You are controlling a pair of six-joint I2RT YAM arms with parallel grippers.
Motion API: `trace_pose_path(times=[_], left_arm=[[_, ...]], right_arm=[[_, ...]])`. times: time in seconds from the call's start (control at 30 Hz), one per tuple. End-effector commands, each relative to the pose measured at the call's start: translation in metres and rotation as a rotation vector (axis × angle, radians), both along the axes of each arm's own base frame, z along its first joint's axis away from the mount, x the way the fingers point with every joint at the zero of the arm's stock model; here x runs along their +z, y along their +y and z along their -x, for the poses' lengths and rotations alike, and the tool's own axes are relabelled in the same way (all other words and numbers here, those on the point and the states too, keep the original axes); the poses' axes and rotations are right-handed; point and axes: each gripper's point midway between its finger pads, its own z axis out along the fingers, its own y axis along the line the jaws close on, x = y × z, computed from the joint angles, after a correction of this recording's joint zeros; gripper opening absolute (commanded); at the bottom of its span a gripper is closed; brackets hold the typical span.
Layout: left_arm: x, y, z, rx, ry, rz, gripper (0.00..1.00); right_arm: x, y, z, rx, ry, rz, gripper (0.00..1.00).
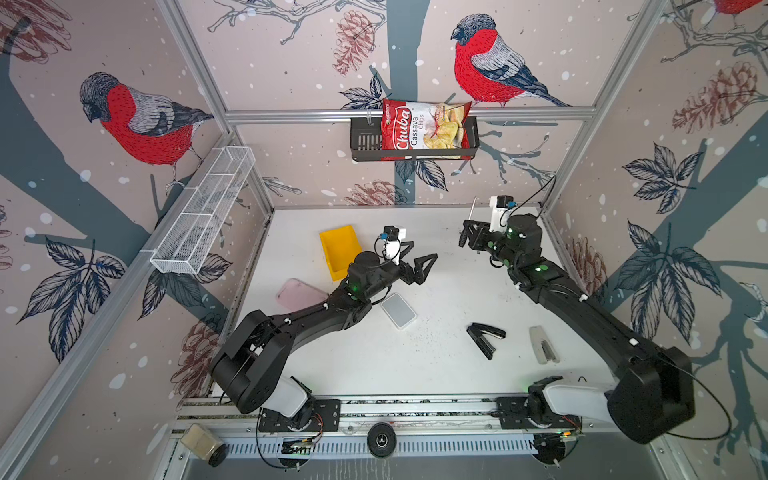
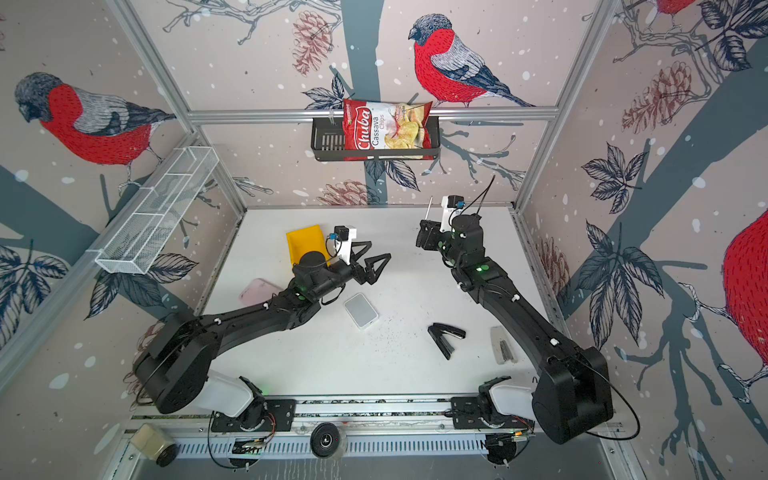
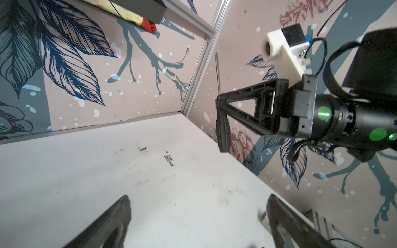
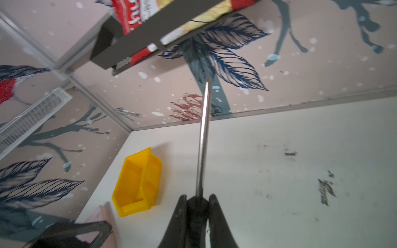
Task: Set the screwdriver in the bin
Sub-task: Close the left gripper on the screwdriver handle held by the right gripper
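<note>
While the right gripper (image 1: 469,233) sits over the far right part of the white bench (image 1: 436,370), its jaws are clamped tight on the black handle of the screwdriver (image 1: 472,208), whose thin grey shaft stands up towards the back wall in both top views (image 2: 428,208). The right wrist view shows the two jaws pinching the handle from either side, with the shaft (image 4: 203,139) running straight out from between them. In the left wrist view the ribbed handle (image 3: 223,131) hangs down below the jaws and the shaft rises above them. The bin (image 1: 336,249), bright yellow, stands on the far left part of the bench, well apart from the screwdriver. Between the two is the left gripper (image 1: 422,255). Its jaws are spread wide with nothing between them, and in its own wrist view both fingers (image 3: 120,214) frame bare bench. A white flat box (image 1: 398,309) lies just beside the left arm, and a pink case (image 1: 299,293) lies partly under it. A black stapler (image 1: 484,336) and a pale staple box (image 1: 542,345) lie nearer the front on the right. On the walls hang a white mesh tray (image 1: 203,212) and a black basket (image 1: 361,141) holding a chips bag (image 1: 424,126).
</note>
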Motion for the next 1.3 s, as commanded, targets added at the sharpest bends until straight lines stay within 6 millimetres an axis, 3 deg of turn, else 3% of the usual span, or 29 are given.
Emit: trace_pose_path(times=[0.0,0.17,0.37,0.67,1.27], left_arm=[[0.037,0.001,0.013,-0.065,-0.060,0.125,0.97],[0.043,0.000,0.020,-0.115,-0.050,0.166,0.88],[0.055,-0.006,0.034,-0.217,-0.077,0.212,0.79],[0.050,-0.011,0.039,-0.262,-0.076,0.215,0.65],[0.045,-0.012,0.038,-0.265,-0.063,0.210,0.32]], right_arm=[[0.033,0.034,0.023,0.226,-0.149,-0.040,0.00],[0.041,0.060,0.050,0.423,-0.200,-0.055,0.00],[0.041,0.078,0.068,0.553,-0.220,-0.045,0.00],[0.049,0.090,0.082,0.659,-0.243,-0.052,0.00],[0.043,0.106,0.097,0.776,-0.226,-0.052,0.00]])
